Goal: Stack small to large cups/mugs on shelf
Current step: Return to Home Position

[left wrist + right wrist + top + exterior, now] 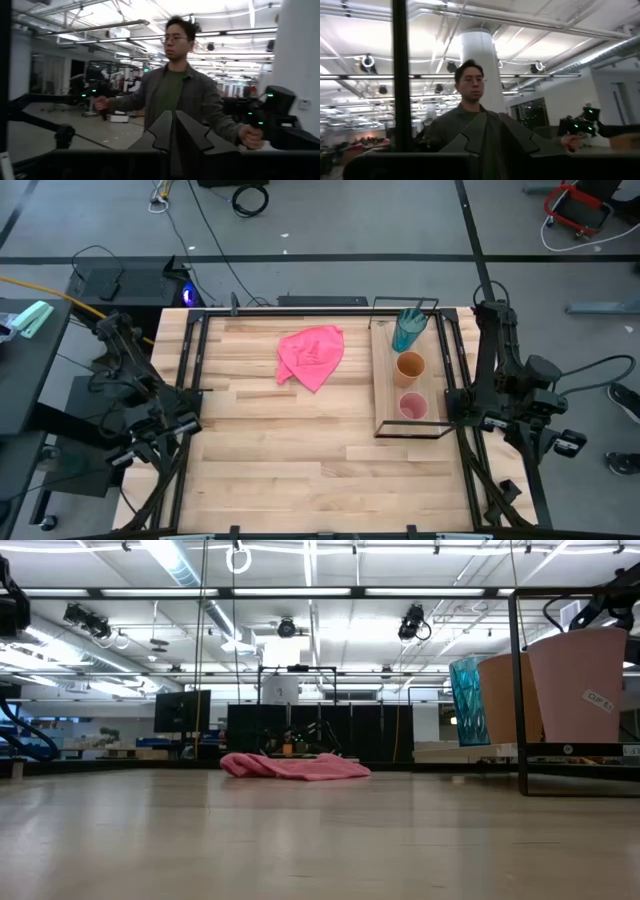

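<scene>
Three cups stand upright in a row on the light-wood shelf (388,380) at the table's right: the teal-blue cup (407,330) at the far end, the orange cup (410,367) in the middle, the pink cup (413,407) at the near end. They also show in the low view: teal (466,700), orange (508,698), pink (580,685). My left gripper (173,131) is shut and empty, moving over the table's left edge. My right gripper (487,131) is part open and empty, moving over the table's right edge, beside the shelf.
A crumpled pink cloth (311,355) lies on the plank tabletop at the far middle, left of the shelf. The shelf's black wire frame (405,302) rises at its ends. A person holding controllers stands beyond the table in both wrist views (175,95).
</scene>
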`<state>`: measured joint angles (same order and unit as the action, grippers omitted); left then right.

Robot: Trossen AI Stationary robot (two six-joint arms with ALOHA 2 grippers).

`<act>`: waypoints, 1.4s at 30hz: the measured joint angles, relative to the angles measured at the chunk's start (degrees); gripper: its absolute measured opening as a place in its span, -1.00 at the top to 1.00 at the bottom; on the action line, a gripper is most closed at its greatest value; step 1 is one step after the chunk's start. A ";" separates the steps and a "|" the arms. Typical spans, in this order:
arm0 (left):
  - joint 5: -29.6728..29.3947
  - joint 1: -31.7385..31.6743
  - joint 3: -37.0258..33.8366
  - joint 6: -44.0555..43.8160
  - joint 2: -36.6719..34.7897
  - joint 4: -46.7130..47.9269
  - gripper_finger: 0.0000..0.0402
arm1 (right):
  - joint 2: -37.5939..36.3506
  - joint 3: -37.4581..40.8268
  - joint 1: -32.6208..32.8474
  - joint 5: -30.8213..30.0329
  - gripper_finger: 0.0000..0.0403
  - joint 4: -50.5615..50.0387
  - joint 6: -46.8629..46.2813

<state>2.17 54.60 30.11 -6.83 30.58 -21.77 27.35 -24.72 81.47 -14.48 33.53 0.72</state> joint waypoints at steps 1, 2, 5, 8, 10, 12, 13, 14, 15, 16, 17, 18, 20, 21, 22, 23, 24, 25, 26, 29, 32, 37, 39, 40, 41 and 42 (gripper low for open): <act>0.00 0.59 -0.83 0.06 -0.01 -0.83 0.87 | -0.29 0.30 0.95 -0.02 0.72 0.20 0.53; 0.00 1.07 -1.58 0.40 0.01 -1.67 0.87 | -0.58 0.66 2.00 0.00 0.72 0.15 1.25; -0.78 2.46 -3.61 1.76 0.14 -3.90 0.86 | -1.06 1.08 4.09 -0.62 0.72 -0.08 1.98; -1.79 3.94 -5.17 1.47 0.03 -5.77 0.84 | -1.58 1.87 3.80 -1.58 0.72 0.06 0.42; -2.61 4.95 -6.26 1.64 0.16 -7.07 0.83 | -1.75 3.12 3.70 -1.84 0.72 2.05 0.99; -3.10 5.80 -7.52 3.38 0.45 -8.80 0.82 | -1.71 4.81 3.65 -1.97 0.72 6.22 3.47; -3.14 6.14 -8.22 4.30 0.65 -9.91 0.82 | -1.40 5.86 3.47 -2.03 0.72 8.26 4.30; -3.17 6.36 -8.96 4.69 0.89 -10.98 0.82 | -0.87 6.76 3.28 -2.14 0.72 9.82 4.71; -3.19 6.60 -9.61 4.77 0.97 -11.74 0.82 | -0.28 7.53 3.13 -2.18 0.72 10.60 4.88; -3.32 6.82 -10.17 4.64 0.98 -12.51 0.82 | 0.23 8.18 2.96 -2.49 0.72 11.04 4.92; -3.78 6.96 -10.64 4.33 0.94 -13.21 0.83 | 0.80 8.67 2.80 -3.07 0.72 11.79 5.04; -4.49 7.10 -11.21 3.89 0.92 -13.96 0.83 | 1.31 8.94 2.61 -3.56 0.72 12.50 5.16; -5.74 7.10 -12.42 3.03 0.88 -14.64 0.85 | 2.09 9.13 2.46 -3.80 0.72 13.44 5.44; -5.91 7.10 -13.06 3.01 0.92 -15.27 0.85 | 2.51 9.13 2.28 -3.83 0.72 13.64 5.46; -6.04 7.10 -13.72 3.02 0.92 -15.68 0.86 | 2.83 9.13 2.00 -4.01 0.72 13.56 5.54; -6.03 7.10 -14.32 3.03 0.92 -16.26 0.86 | 3.17 9.15 1.71 -4.32 0.72 13.56 5.56; -6.03 7.10 -15.06 3.05 0.90 -17.24 0.86 | 3.44 9.15 1.29 -4.39 0.72 13.61 5.58; -6.03 7.10 -15.81 3.07 0.88 -18.11 0.86 | 3.56 9.15 0.90 -4.46 0.72 13.84 5.60; -6.03 7.10 -16.52 3.08 0.90 -19.04 0.85 | 3.66 9.15 0.45 -4.46 0.72 14.07 5.62; -6.03 7.10 -18.35 2.96 0.90 -21.63 0.83 | 3.76 9.15 -1.05 -4.46 0.72 13.98 6.65; -6.03 7.10 -19.28 2.75 0.90 -22.24 0.81 | 3.74 9.15 -3.24 -4.44 0.72 13.78 7.87; -6.03 7.10 -19.43 2.71 0.90 -21.67 0.82 | 3.72 10.26 -7.22 -3.61 0.72 14.10 6.54; -6.03 7.10 -19.43 2.93 0.90 -21.32 0.84 | 3.67 12.48 -8.63 -2.55 0.72 17.38 6.52; -6.02 7.10 -19.43 2.93 0.90 -21.27 0.84 | 3.67 13.93 -9.26 -2.08 0.72 19.85 6.50; -6.03 7.10 -19.43 2.76 0.92 -21.26 0.85 | 3.67 15.32 -9.84 -1.61 0.72 21.92 6.50; -6.03 7.10 -19.43 2.68 0.92 -21.08 0.86 | 3.67 16.57 -10.29 -1.33 0.72 23.65 6.51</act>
<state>-3.86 61.69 10.68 -4.15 31.51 -42.86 31.03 -8.15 71.17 -15.81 57.19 7.23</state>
